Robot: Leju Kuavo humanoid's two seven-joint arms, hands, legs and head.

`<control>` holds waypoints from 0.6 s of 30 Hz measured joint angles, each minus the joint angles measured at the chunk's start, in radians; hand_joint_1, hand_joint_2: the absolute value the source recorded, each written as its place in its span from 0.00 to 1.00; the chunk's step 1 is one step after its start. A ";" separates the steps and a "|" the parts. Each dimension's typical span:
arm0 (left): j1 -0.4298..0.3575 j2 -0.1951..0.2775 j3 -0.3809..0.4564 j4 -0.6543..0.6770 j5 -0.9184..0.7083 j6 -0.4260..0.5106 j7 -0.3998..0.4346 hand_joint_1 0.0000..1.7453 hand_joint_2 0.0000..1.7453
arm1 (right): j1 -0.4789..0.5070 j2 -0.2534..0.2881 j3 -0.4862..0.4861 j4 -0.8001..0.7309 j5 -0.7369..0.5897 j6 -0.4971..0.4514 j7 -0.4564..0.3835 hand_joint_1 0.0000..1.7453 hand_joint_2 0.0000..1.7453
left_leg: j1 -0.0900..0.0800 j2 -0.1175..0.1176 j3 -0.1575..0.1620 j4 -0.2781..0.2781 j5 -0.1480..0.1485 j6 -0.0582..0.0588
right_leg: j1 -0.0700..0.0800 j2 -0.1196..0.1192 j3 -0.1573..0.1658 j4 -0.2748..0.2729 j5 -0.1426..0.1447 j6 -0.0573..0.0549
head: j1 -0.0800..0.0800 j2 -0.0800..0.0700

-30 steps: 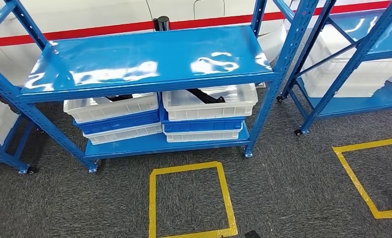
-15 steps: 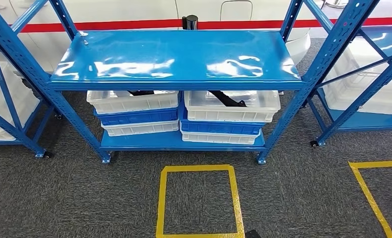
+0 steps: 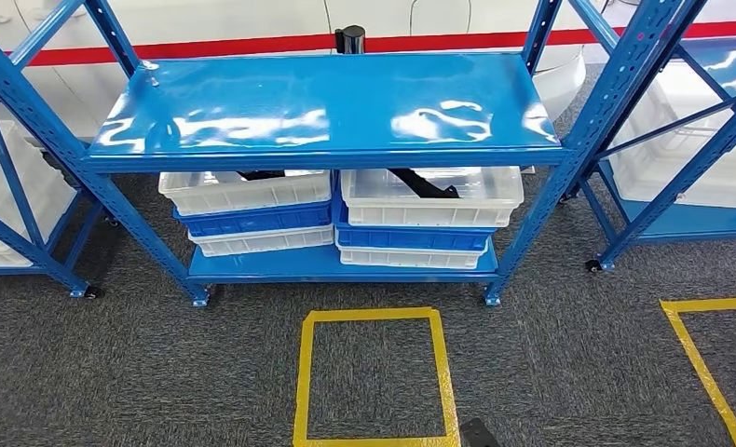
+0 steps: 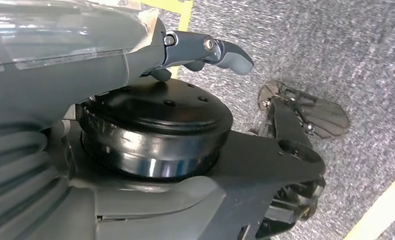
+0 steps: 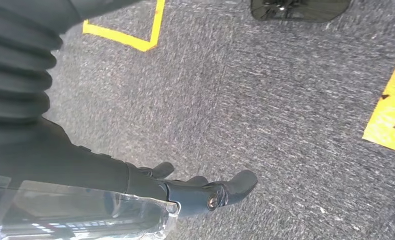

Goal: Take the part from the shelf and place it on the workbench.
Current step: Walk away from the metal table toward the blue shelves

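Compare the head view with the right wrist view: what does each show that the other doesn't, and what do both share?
Head view alone: the blue shelf, with stacked white and blue bins on its lower level and a black part lying in the right top bin.

Right wrist view alone: the right hand, hanging over the floor and holding nothing, its fingers apart.

Both: grey carpet marked with yellow tape.
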 joint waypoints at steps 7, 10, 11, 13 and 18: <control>0.042 0.000 0.131 -0.027 -0.179 -0.077 0.021 0.00 1.00 | 0.023 -0.019 0.064 -0.021 -0.121 0.010 -0.017 0.00 1.00 | -0.005 0.000 0.000 0.000 0.000 -0.002 | -0.004 0.000 0.000 0.000 0.000 0.000 | 0.000 0.000; 0.063 0.000 0.186 -0.040 -0.255 -0.110 0.029 0.00 1.00 | 0.033 -0.027 0.090 -0.031 -0.172 0.013 -0.025 0.00 1.00 | -0.008 0.000 0.000 0.000 -0.001 -0.002 | -0.007 0.000 0.000 0.000 0.000 0.000 | 0.000 0.000; 0.070 0.000 0.205 -0.045 -0.280 -0.121 0.032 0.00 1.00 | 0.036 -0.030 0.099 -0.034 -0.189 0.014 -0.027 0.00 1.00 | -0.009 0.000 0.000 0.000 -0.001 -0.002 | -0.008 0.000 0.000 0.000 0.000 0.000 | 0.000 0.000; 0.083 0.001 0.243 -0.055 -0.331 -0.143 0.038 0.00 1.00 | 0.042 -0.035 0.118 -0.040 -0.224 0.015 -0.031 0.00 1.00 | -0.010 0.000 0.000 0.000 -0.001 -0.001 | -0.009 0.000 0.000 -0.001 0.000 0.000 | 0.000 0.000; 0.112 0.002 0.340 -0.080 -0.454 -0.200 0.054 0.00 0.75 | 0.059 -0.048 0.163 -0.057 -0.310 0.019 -0.043 0.00 1.00 | -0.011 0.001 0.000 0.001 -0.001 -0.001 | -0.011 0.000 0.000 -0.001 0.000 0.000 | 0.000 0.000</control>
